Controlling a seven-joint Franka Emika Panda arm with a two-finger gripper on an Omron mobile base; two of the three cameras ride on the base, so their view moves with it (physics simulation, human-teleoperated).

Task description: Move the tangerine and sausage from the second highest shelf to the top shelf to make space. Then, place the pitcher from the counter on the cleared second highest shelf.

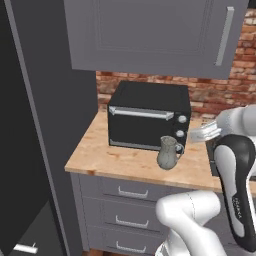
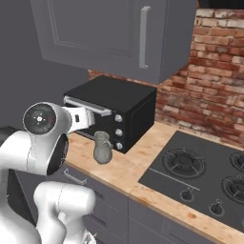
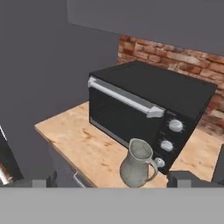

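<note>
The grey pitcher (image 1: 169, 152) (image 2: 102, 148) (image 3: 137, 164) stands upright on the light wooden counter (image 1: 115, 155) (image 2: 131, 169), just in front of the microwave's knobs. My gripper (image 3: 111, 183) is open wide, its dark fingertips (image 3: 181, 177) low on either side of the hand view, with nothing between them. It hovers back from the pitcher and above the counter's front edge, not touching it. The white hand (image 1: 205, 132) sits to the right of the pitcher in the left base view. The tangerine, the sausage and both shelves are out of view.
A black microwave (image 1: 149, 117) (image 2: 112, 112) stands behind the pitcher against the brick wall. A grey wall cabinet (image 1: 150, 30) hangs above. A gas hob (image 2: 200, 171) lies to the right. A tall dark panel (image 1: 30, 125) bounds the counter's left end, with grey drawers (image 1: 132, 192) below.
</note>
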